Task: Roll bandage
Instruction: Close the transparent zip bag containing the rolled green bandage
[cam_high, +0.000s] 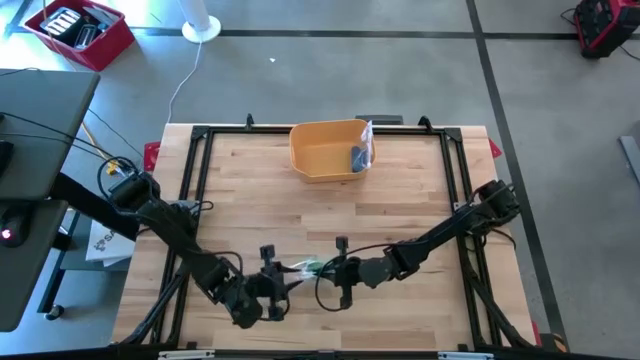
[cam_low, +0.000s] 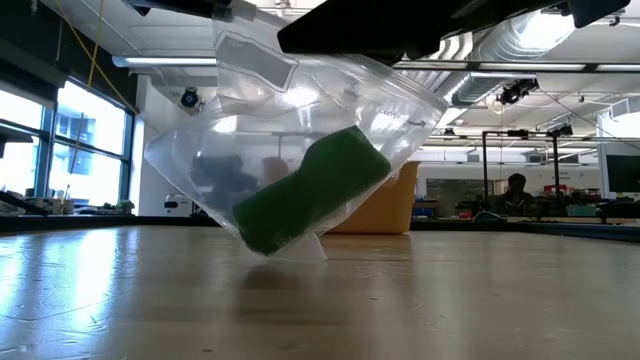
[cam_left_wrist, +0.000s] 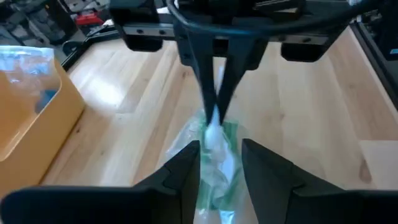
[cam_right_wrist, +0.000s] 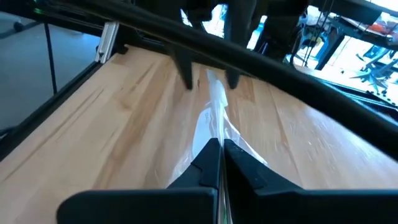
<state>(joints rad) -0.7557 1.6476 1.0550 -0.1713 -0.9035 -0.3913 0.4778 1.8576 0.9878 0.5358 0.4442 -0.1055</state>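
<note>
Bag: clear plastic zip bag, lower middle of the high view, held up between both arms; low view shows it tilted, one lower corner about touching the table.
Bandage: green roll inside the bag, lying slantwise near the bottom. Looks already rolled and bagged.
Right gripper: lower centre-right of the high view; jaws pinched together on the bag's top edge, film running out ahead of them.
Left gripper: lower centre-left of the high view, facing the right one. Jaws stand apart, straddling bag and green roll; not visibly clamped.
Progress: judged late. Rolling appears done, roll sits in the bag. Whether the zip is closed, cannot tell. Likely left: seal, then put it away, perhaps in the bin.
Bin: yellow-orange bin, top centre of the table, well apart from the grippers; holds another clear bag with something dark blue.
Obstructions: none on the wood between bag and bin. The two grippers are very close, nose to nose; crowding is the main risk.
Beyond table: red crate, upper left of the high view, on the floor. A person seated far back, right of the low view.
</note>
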